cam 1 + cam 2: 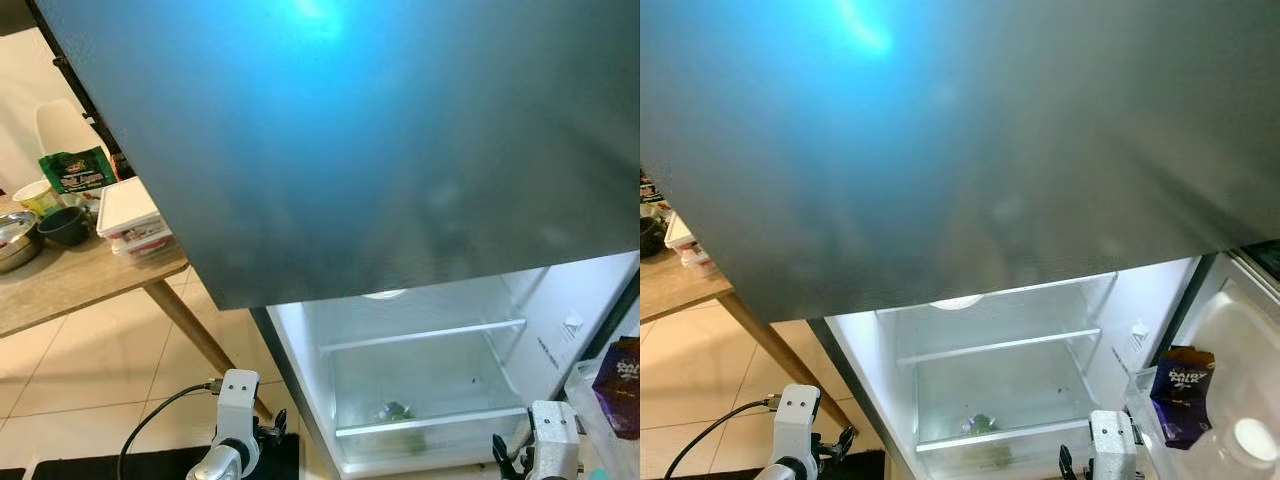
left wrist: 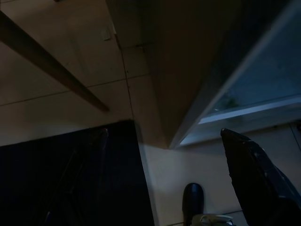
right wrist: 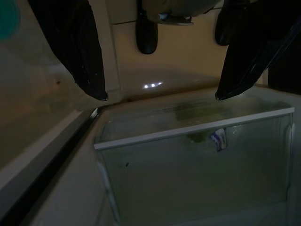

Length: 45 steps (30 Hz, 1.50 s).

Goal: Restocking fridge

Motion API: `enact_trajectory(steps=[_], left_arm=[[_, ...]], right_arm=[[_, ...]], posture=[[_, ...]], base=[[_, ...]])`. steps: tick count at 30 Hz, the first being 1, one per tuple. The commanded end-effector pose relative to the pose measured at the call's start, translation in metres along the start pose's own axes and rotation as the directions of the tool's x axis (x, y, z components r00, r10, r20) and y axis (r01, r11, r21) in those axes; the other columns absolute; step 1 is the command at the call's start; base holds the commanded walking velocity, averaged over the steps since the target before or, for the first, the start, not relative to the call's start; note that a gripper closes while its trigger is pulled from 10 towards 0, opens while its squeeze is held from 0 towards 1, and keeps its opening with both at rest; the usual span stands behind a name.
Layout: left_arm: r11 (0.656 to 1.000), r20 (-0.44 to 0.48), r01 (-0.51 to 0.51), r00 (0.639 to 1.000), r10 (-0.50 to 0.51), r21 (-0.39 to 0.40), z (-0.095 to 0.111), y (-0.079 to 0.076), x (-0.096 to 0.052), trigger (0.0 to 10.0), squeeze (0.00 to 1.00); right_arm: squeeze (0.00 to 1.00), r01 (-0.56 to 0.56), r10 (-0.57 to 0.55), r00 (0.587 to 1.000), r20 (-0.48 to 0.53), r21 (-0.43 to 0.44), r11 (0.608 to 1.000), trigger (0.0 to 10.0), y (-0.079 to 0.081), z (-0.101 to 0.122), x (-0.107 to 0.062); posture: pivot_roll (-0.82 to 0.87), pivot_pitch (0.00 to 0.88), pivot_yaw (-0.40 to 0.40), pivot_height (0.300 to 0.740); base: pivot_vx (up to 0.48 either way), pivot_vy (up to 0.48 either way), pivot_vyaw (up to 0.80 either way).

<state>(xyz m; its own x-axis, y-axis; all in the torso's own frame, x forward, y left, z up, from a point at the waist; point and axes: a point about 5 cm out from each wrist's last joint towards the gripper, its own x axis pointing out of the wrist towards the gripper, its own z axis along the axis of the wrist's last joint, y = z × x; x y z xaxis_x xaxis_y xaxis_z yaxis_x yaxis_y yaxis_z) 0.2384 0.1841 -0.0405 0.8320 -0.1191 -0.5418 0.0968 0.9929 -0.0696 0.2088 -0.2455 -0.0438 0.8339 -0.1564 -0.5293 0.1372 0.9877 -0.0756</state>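
The fridge (image 1: pixel 420 350) stands in front of me with its lower compartment open and lit, under the dark grey upper door (image 1: pixel 350 140). A glass shelf (image 1: pixel 425 335) spans the compartment above a clear crisper drawer (image 3: pixel 197 160). Something green (image 1: pixel 395 411) lies in the drawer. A purple Dairy Milk pack (image 1: pixel 1183 392) sits in the open door's shelf at the right. My left gripper (image 2: pixel 164 132) hangs low and open beside the fridge's left edge, holding nothing. My right gripper (image 3: pixel 161 97) is open and empty, just in front of the drawer.
A wooden table (image 1: pixel 70 280) stands at the left with white lidded boxes (image 1: pixel 132 220), a green bag (image 1: pixel 78 170), a dark bowl (image 1: pixel 65 225), a metal bowl (image 1: pixel 15 240) and a cup (image 1: pixel 35 195). A black mat (image 2: pixel 70 179) lies on the tiled floor.
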Motion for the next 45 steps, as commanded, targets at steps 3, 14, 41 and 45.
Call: enact_trajectory(steps=[3, 14, 41, 45], left_arm=[[1.000, -0.025, -0.003, 1.000, 0.003, -0.013, -0.008, -0.001, -0.002, 10.0, 0.00], [1.000, -0.037, -0.010, 0.999, 0.009, -0.020, -0.011, 0.000, -0.004, 10.0, 0.00], [1.000, -0.028, -0.017, 0.999, 0.017, -0.013, -0.007, -0.001, -0.001, 10.0, 0.00], [1.000, -0.028, -0.015, 1.000, 0.015, -0.017, -0.007, -0.002, -0.001, 10.0, 0.00]], right_arm=[[0.00, -0.008, 0.008, 1.000, 0.021, -0.002, 1.000, 10.0, 0.002, 0.004, 0.000], [0.00, -0.023, 0.024, 0.998, 0.053, -0.019, 1.000, 10.0, 0.005, 0.011, 0.002], [0.00, -0.034, 0.035, 0.998, 0.060, -0.027, 0.999, 10.0, 0.007, 0.016, 0.003], [0.00, -0.035, 0.036, 0.998, 0.056, -0.026, 0.999, 10.0, 0.008, 0.017, 0.004]], posture=[[-0.10, 0.089, 0.100, 0.730], [-0.10, 0.094, 0.090, 0.730], [-0.10, 0.096, 0.089, 0.730], [-0.10, 0.100, 0.091, 0.730]], base=[[-0.326, 0.000, 0.00], [-0.327, 0.000, 0.00], [-0.049, 0.000, 0.00], [0.000, 0.000, 0.00]])
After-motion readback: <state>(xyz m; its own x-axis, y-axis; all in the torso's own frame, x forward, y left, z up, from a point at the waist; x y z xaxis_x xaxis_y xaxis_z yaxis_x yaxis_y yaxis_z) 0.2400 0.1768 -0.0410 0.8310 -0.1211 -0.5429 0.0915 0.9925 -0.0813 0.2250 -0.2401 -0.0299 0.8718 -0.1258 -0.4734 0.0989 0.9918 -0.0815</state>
